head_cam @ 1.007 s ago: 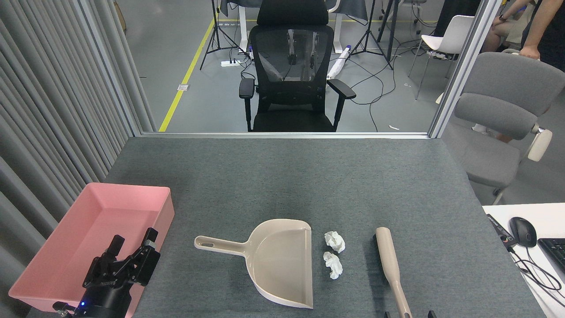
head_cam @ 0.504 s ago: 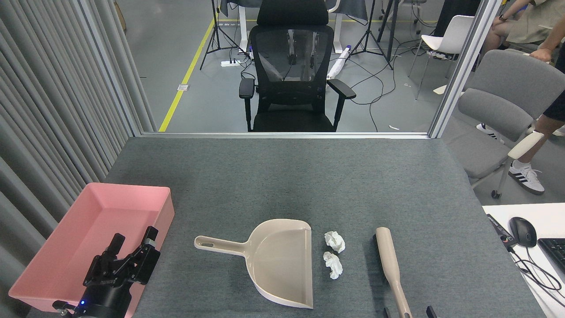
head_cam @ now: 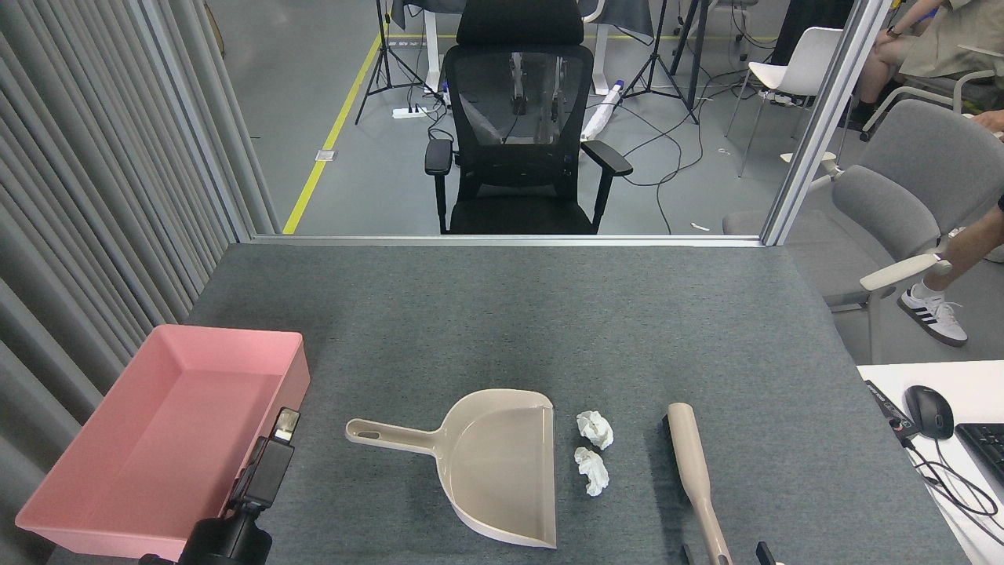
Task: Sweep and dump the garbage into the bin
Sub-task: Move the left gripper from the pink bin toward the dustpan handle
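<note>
Two crumpled white tissue wads, the garbage (head_cam: 594,429) (head_cam: 593,471), lie on the grey table just right of the beige dustpan's (head_cam: 502,463) open mouth. The pan's handle points left. Further right lies a beige brush (head_cam: 693,464) with its handle toward me. The pink bin (head_cam: 169,439) stands at the table's left edge with nothing visible inside. My left gripper (head_cam: 282,425) hovers over the bin's near right corner, turned edge-on, left of the dustpan handle. Only my right gripper's (head_cam: 722,555) two fingertips show at the bottom edge, spread on either side of the brush handle.
A mouse (head_cam: 929,411) and keyboard (head_cam: 990,447) sit on a white desk at the right. Beyond the table's far edge stands a black office chair (head_cam: 522,133). A grey chair (head_cam: 902,204) and a person's leg are at the far right.
My left gripper has rotated to edge-on and shifted right toward the dustpan handle. The grey chair and the person at the right have moved. The table's objects have not moved.
</note>
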